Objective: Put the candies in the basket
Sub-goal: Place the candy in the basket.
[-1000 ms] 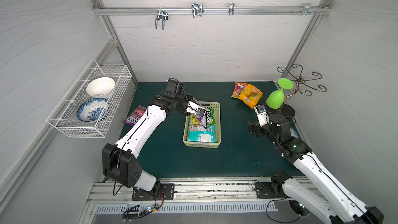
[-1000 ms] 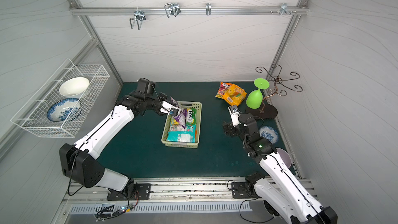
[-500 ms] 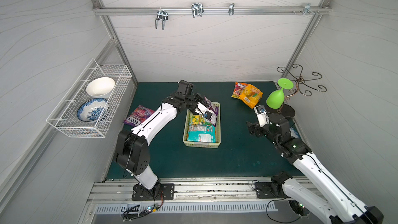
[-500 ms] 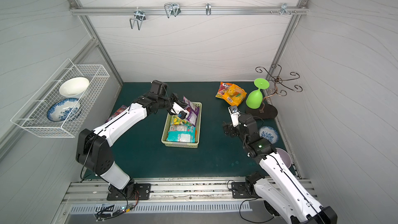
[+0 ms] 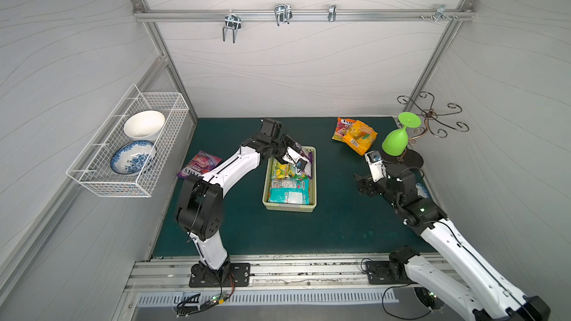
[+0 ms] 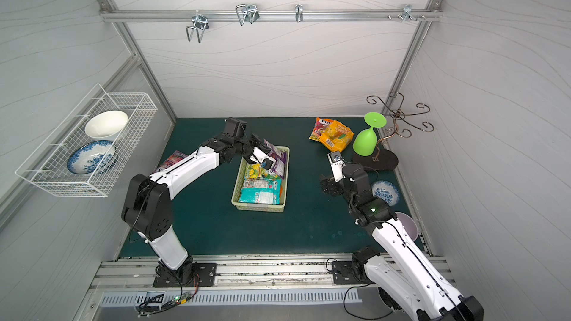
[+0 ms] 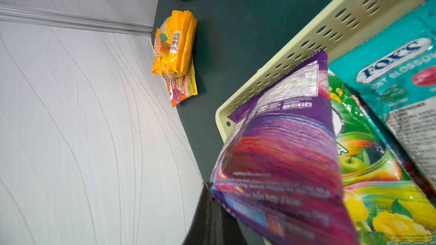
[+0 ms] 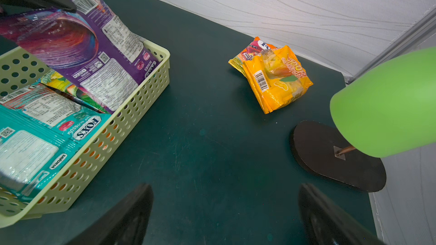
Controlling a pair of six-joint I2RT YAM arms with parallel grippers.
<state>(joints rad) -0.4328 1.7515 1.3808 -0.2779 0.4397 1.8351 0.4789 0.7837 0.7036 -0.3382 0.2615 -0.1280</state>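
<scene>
Purple glossy bag (image 7: 278, 152) — tilted into basket (image 8: 132, 126) — pinched by left pincer (image 5: 298, 163); right pincer (image 8: 224, 192) gaping.

Dark green mat (image 5: 340, 226): basket (image 5: 289, 209) at centre; orange candy bags (image 5: 358, 138) back right; pink-purple bag (image 5: 199, 165) left; stand base (image 5: 412, 159) right.

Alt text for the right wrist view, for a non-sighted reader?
A purple candy bag, held by the left gripper, hangs tilted over one end of the pale basket, which holds teal bags. Two orange bags lie on the mat beyond the open right gripper.
</scene>
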